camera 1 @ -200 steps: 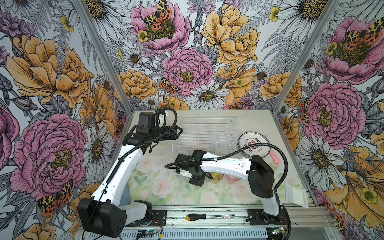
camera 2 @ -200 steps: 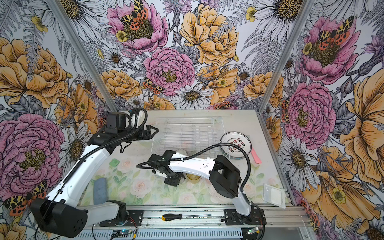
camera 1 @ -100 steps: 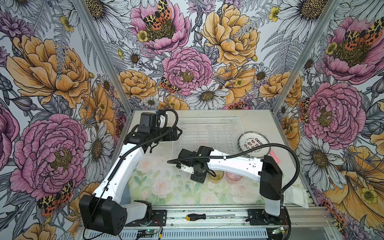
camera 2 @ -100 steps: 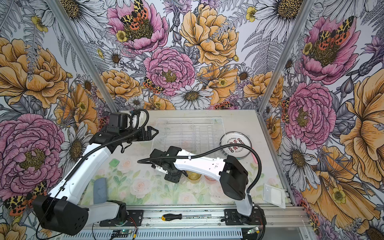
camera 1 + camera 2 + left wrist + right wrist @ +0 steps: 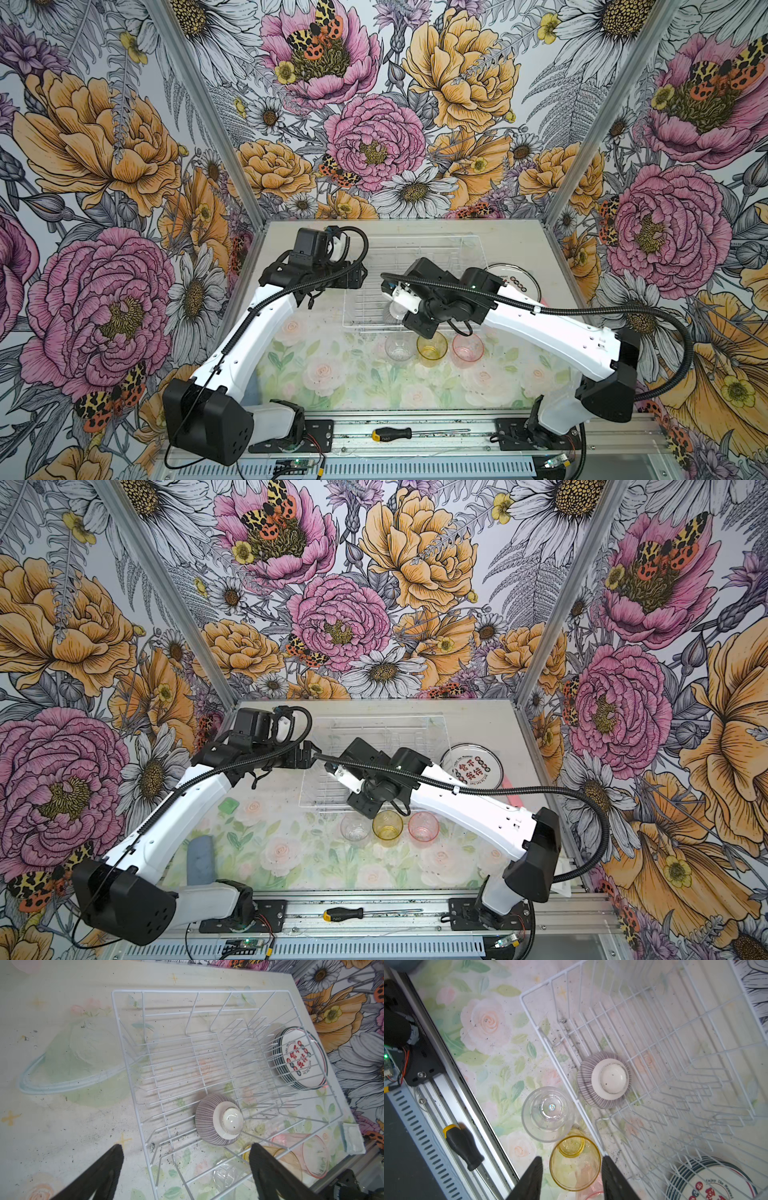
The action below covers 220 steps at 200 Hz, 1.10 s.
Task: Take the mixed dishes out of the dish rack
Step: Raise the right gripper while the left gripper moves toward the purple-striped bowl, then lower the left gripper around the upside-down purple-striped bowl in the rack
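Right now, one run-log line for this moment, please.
bowl: upside down in dish rack | clear tumbler, amber tumbler, pink tumbler: on table | plates: beside rack | left gripper: open | right gripper: open above amber tumbler

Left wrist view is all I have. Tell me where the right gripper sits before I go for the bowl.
Observer: The right gripper hangs over the amber tumbler, with its jaws partly open well above the rim.
Operator: Confirm that the glasses are out of the rack.
Observer: In both top views the clear tumbler, the amber tumbler and the pink tumbler stand in a row on the mat, just in front of the dish rack.
Operator: Report anything on the front rail.
Observer: A screwdriver with a yellow and black handle lies along the rail.
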Each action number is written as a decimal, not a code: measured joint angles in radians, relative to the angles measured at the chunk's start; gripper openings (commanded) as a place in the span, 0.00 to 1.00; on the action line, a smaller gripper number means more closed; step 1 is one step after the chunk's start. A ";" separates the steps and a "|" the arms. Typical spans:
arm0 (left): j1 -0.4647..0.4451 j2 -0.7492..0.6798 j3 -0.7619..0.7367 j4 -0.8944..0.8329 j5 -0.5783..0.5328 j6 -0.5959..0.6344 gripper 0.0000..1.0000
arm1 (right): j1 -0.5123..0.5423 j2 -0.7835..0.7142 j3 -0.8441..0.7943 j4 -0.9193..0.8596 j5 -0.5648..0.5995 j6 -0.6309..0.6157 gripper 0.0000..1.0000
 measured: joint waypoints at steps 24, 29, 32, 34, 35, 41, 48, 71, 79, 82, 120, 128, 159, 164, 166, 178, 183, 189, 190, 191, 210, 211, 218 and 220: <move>-0.086 0.066 0.014 -0.026 -0.071 0.024 0.96 | -0.122 -0.106 -0.077 0.057 0.017 0.063 0.53; -0.103 0.081 0.019 -0.029 -0.083 0.031 0.96 | -0.148 -0.129 -0.095 0.069 0.023 0.078 0.53; -0.113 0.089 0.023 -0.031 -0.089 0.032 0.96 | -0.159 -0.140 -0.104 0.075 0.026 0.083 0.53; -0.121 0.096 0.026 -0.033 -0.093 0.034 0.96 | -0.169 -0.150 -0.111 0.080 0.028 0.089 0.53; -0.124 0.098 0.027 -0.033 -0.095 0.034 0.96 | -0.171 -0.153 -0.114 0.082 0.027 0.091 0.53; -0.147 0.117 0.037 -0.036 -0.109 0.039 0.96 | -0.192 -0.179 -0.134 0.097 0.029 0.105 0.54; -0.172 0.135 0.049 -0.040 -0.119 0.043 0.96 | -0.207 -0.201 -0.153 0.110 0.030 0.116 0.55; -0.243 0.197 0.092 -0.044 -0.151 0.063 0.95 | -0.238 -0.264 -0.215 0.163 0.025 0.149 0.55; -0.262 0.216 0.106 -0.047 -0.157 0.069 0.95 | -0.247 -0.275 -0.231 0.174 0.023 0.157 0.55; -0.270 0.226 0.113 -0.048 -0.159 0.071 0.95 | -0.251 -0.278 -0.236 0.179 0.023 0.161 0.55; -0.318 0.305 0.155 -0.063 -0.166 0.093 0.95 | -0.294 -0.299 -0.296 0.227 -0.002 0.188 0.55; -0.323 0.319 0.159 -0.067 -0.166 0.095 0.95 | -0.302 -0.303 -0.305 0.235 -0.007 0.192 0.55; -0.338 0.368 0.171 -0.082 -0.166 0.095 0.94 | -0.327 -0.323 -0.334 0.264 -0.026 0.200 0.55; -0.340 0.377 0.177 -0.086 -0.166 0.095 0.93 | -0.331 -0.325 -0.338 0.269 -0.030 0.201 0.56; -0.340 0.381 0.178 -0.087 -0.166 0.095 0.92 | -0.332 -0.327 -0.340 0.271 -0.031 0.201 0.55; -0.343 0.402 0.189 -0.089 -0.165 0.097 0.88 | -0.339 -0.332 -0.347 0.280 -0.039 0.201 0.55; -0.343 0.410 0.193 -0.092 -0.163 0.097 0.87 | -0.341 -0.334 -0.351 0.283 -0.041 0.201 0.55; -0.344 0.419 0.198 -0.093 -0.162 0.099 0.87 | -0.344 -0.336 -0.355 0.286 -0.045 0.201 0.55; -0.344 0.420 0.199 -0.093 -0.161 0.100 0.87 | -0.344 -0.337 -0.356 0.286 -0.046 0.201 0.55; -0.345 0.421 0.200 -0.093 -0.161 0.102 0.87 | -0.344 -0.337 -0.356 0.286 -0.047 0.201 0.55; -0.349 0.446 0.216 -0.101 -0.158 0.103 0.87 | -0.352 -0.341 -0.365 0.292 -0.055 0.202 0.55; -0.349 0.447 0.217 -0.101 -0.158 0.103 0.87 | -0.352 -0.341 -0.365 0.293 -0.055 0.202 0.55; -0.351 0.457 0.224 -0.108 -0.158 0.103 0.87 | -0.356 -0.343 -0.370 0.296 -0.058 0.204 0.55; -0.352 0.459 0.227 -0.110 -0.159 0.103 0.87 | -0.357 -0.343 -0.370 0.296 -0.059 0.204 0.55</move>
